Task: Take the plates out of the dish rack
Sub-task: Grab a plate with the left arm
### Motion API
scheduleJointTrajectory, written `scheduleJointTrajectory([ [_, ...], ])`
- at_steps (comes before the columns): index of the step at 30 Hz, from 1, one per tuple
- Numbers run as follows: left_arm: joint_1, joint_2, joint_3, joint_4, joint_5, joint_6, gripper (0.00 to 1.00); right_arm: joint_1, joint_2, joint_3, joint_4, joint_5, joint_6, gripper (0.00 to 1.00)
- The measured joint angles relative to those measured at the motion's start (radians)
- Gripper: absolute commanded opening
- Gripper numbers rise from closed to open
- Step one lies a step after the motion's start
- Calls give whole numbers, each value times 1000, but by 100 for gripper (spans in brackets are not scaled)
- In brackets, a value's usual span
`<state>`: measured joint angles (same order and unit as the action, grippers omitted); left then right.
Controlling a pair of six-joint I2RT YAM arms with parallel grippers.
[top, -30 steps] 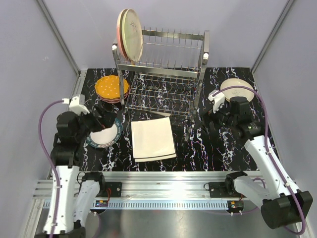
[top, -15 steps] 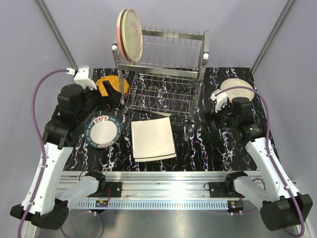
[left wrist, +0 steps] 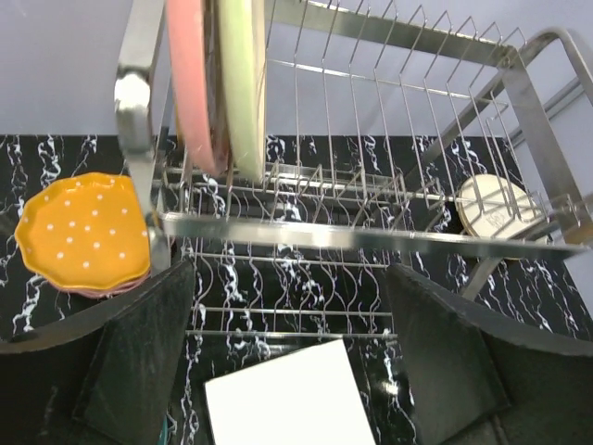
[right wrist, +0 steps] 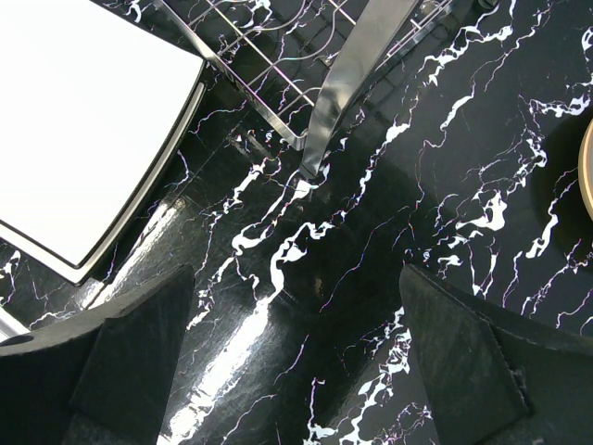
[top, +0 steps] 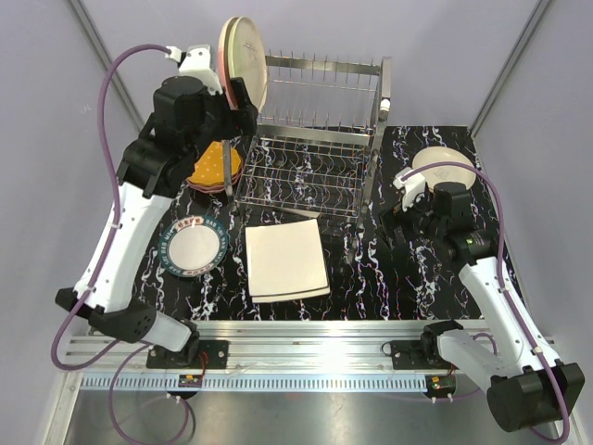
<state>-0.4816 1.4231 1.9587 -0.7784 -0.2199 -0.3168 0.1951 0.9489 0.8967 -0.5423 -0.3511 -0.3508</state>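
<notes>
Two wide-spread, empty grippers: left gripper (left wrist: 289, 357) seemingly just short of the plates (left wrist: 227, 83), right gripper (right wrist: 296, 362) above table (right wrist: 371, 232).

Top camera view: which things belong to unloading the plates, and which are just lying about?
Job: dish rack; two upright plates in its top tier; unloaded orange plate, patterned-rim plate, square plates, round cream plate.
Just there: marbled tabletop, metal rail.
</notes>
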Motion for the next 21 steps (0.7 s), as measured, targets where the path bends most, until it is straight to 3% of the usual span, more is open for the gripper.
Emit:
scheduleJointTrajectory([
  [5, -8, 113, 127, -4, -38, 24, 73, 0, 0, 0, 0, 0, -2, 100],
  [10, -8, 176, 198, 2, -57, 37, 70, 0, 0, -2, 0, -1, -2, 100],
  [21, -8, 245, 224, 31, -93, 63, 64, 0, -1, -2, 0, -1, -2, 100],
])
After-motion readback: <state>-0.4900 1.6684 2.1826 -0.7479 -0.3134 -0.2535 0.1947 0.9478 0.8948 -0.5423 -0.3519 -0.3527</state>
